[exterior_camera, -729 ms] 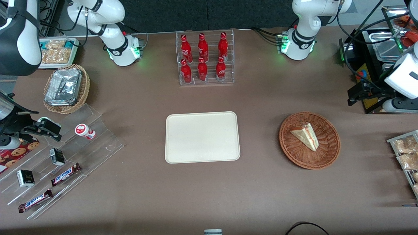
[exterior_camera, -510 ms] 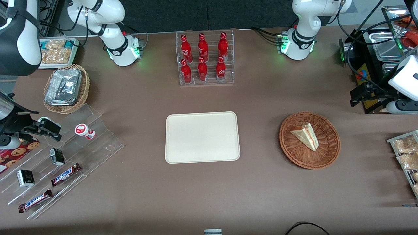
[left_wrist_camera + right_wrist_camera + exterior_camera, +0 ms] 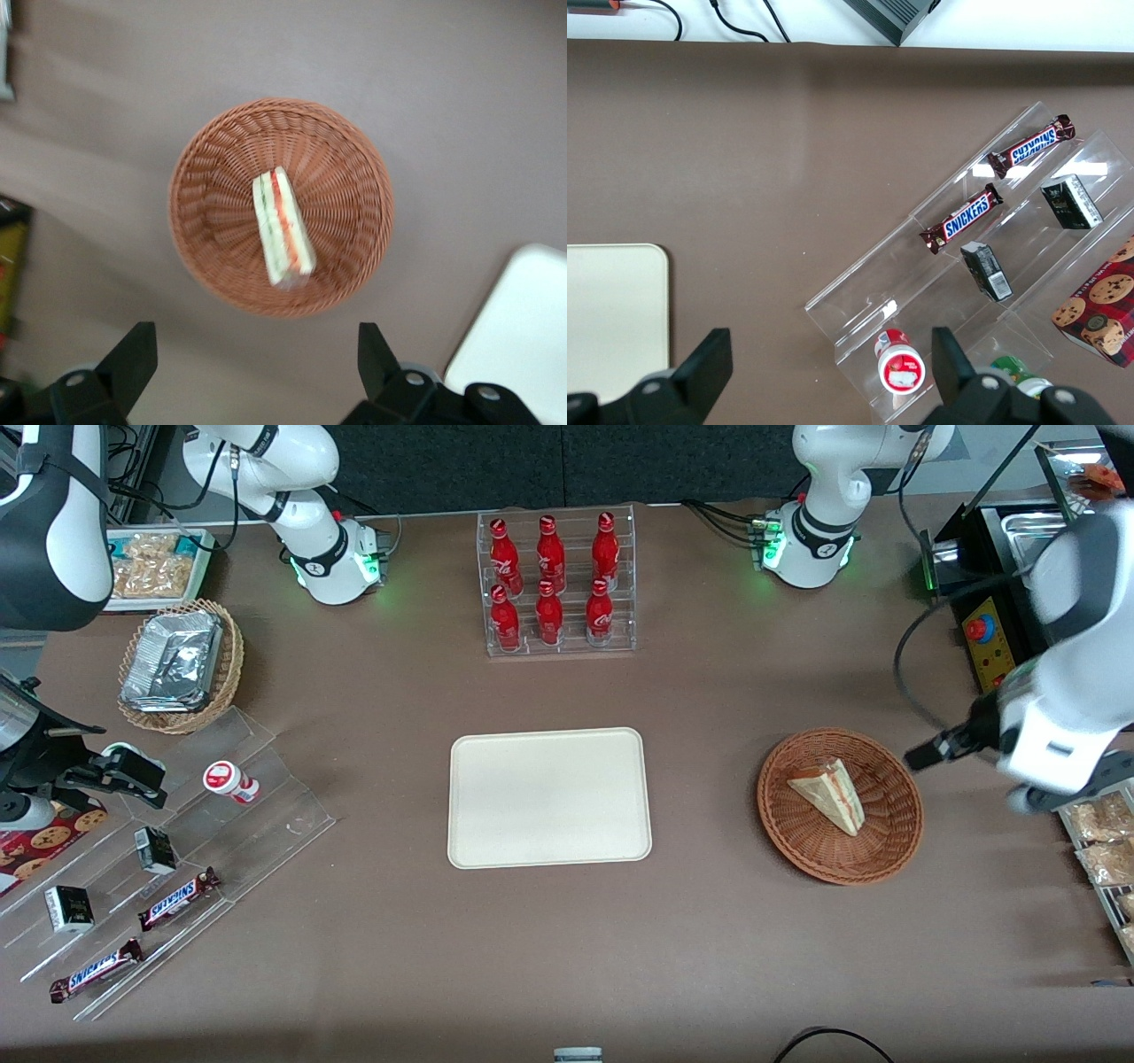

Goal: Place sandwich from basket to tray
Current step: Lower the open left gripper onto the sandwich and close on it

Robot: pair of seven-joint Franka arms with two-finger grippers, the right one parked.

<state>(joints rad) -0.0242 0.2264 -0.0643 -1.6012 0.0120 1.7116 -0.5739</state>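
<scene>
**Above the basket: risks ahead of the pick**

Beside the basket point(image 3: 840, 806), toward the working arm's end of the table point(image 3: 709, 957), the tool point(image 3: 257, 367) is held high with its jaws spread wide and nothing between them. In the wrist view the two dark fingers point(image 3: 131, 359) are seen apart, with the basket and its contents framed between them farther down.

The sandwich point(image 3: 828, 794) is seen lying in the basket, its red and green filling edge turned upward. The tray point(image 3: 549, 797) is set well apart from the basket, toward the middle of the table, and nothing is carried on it.

Several failures can be foreseen:

- The wrap is likely to be slick, so a slip could be caused if only the film is pinched and not the bread.
- The wedge is soft; it could be crushed if too much force is applied.
- The wedge tapers, so a grip near the thin end could be squeezed off it.
- The basket is light and shallow; it could be dragged or tipped if a finger is caught on the wicker rim during descent.
- If the jaws are not aligned across the wedge's faces, it could be pushed aside rather than gripped.
</scene>
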